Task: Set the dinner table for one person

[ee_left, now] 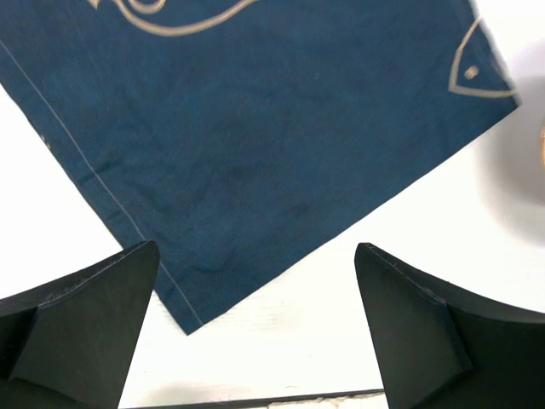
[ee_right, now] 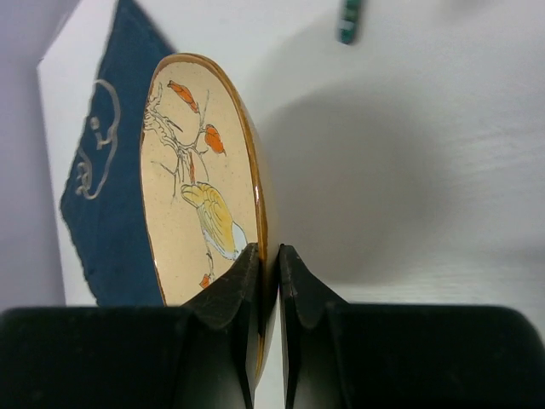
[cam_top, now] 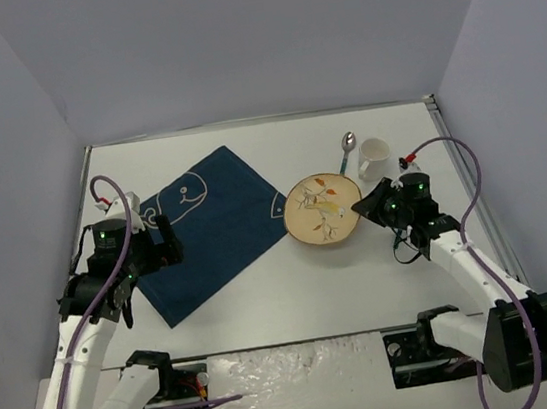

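Observation:
My right gripper (cam_top: 365,209) is shut on the rim of a tan plate (cam_top: 321,209) painted with a bird, holding it lifted off the white dinner table (cam_top: 363,273). In the right wrist view the plate (ee_right: 200,179) stands edge-on between my gripper (ee_right: 268,264), casting a shadow on the table. A dark blue placemat (cam_top: 206,228) with white line drawing lies left of the plate. My left gripper (cam_top: 163,247) is open and empty above the placemat's (ee_left: 255,145) near corner. A spoon (cam_top: 346,150) and a white mug (cam_top: 373,158) sit behind the plate.
Grey walls surround the table on three sides. A raised rail runs along the table's right edge (cam_top: 464,179). The table's near edge (ee_left: 255,399) shows in the left wrist view just below the placemat corner.

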Available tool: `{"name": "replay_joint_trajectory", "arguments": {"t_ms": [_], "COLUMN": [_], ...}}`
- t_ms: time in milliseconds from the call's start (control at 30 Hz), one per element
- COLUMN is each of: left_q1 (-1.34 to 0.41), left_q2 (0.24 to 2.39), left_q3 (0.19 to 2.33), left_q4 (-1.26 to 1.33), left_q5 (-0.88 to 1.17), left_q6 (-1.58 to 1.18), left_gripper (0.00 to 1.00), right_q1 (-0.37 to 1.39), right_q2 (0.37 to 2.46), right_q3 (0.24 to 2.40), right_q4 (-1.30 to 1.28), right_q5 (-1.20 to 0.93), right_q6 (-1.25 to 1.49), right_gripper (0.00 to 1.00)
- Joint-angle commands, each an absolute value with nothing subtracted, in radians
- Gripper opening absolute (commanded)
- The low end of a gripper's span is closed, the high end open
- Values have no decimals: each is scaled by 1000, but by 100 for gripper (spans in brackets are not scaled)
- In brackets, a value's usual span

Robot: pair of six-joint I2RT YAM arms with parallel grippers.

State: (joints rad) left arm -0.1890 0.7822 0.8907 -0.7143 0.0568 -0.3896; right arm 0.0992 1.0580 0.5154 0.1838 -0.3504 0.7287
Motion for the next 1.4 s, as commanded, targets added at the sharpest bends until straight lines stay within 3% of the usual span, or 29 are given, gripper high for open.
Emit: {"name": "replay_joint_trajectory", "arguments": {"t_ms": [0, 333, 667, 1367], "left_q1": [-196, -193, -193, -194], "left_q2": [805, 847, 817, 810], "left_q3": [1020, 1152, 1126, 1060], "left_q4": [-754, -797, -812, -803], "left_q5": [70, 58, 16, 9], "left_q6": [-422, -452, -461, -465], "left_gripper": [97, 97, 97, 97], "right_q1": [243, 559, 660, 676], "right_q2": [1126, 1586, 1918, 2178], "right_q3": [734, 1089, 1381, 1519], "right_q4": [355, 537, 615, 750], "right_q5": [-470, -404, -412, -468], "right_q6": [754, 769, 774, 883], "right_gripper": [0, 0, 0, 0]}}
